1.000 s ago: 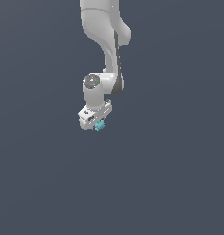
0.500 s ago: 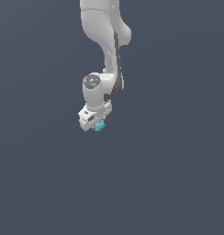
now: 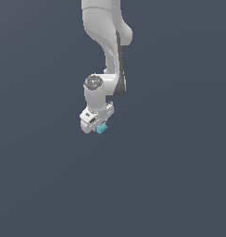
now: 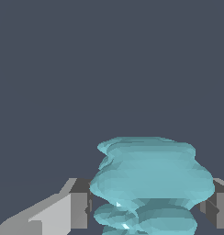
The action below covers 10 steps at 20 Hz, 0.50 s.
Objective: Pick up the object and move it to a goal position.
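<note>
The white gripper hangs from the Panda arm against a plain dark grey backdrop — its jaws clenched on the cyan object. In the wrist view the ridged, irregular piece sits between the two grey fingers, touching both.

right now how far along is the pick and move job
Done: the pickup. The cyan piece sits between the jaws of the gripper, off any surface in the exterior view; the wrist view shows it filling the gap between them. In hand: carrying it. Left: reaching the goal, which no view shows.
</note>
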Available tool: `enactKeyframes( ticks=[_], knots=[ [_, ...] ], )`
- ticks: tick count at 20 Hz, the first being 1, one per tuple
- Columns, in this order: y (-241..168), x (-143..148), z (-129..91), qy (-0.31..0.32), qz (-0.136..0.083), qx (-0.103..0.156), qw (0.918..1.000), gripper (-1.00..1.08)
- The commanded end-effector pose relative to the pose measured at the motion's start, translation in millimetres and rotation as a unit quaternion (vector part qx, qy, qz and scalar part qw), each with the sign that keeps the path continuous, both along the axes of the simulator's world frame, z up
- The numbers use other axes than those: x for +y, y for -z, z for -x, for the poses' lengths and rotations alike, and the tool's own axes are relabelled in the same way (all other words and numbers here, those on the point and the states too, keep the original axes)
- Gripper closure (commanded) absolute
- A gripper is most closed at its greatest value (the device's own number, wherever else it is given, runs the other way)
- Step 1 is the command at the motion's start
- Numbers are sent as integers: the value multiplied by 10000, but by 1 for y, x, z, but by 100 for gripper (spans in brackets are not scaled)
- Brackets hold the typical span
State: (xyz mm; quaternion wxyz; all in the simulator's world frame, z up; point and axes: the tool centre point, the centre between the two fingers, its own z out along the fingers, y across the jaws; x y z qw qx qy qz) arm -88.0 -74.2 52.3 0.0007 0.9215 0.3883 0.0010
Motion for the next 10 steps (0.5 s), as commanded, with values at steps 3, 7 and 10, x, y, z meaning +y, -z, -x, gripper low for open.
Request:
enactKeyframes(
  ticks=[3, 7, 10],
  knots=[
    [-10, 8, -18, -2, -2, -1, 10000, 108],
    [-22, 18, -40, -1, -3, 0, 10000, 108],
    [-33, 27, -60, -1, -3, 0, 10000, 108]
  ],
)
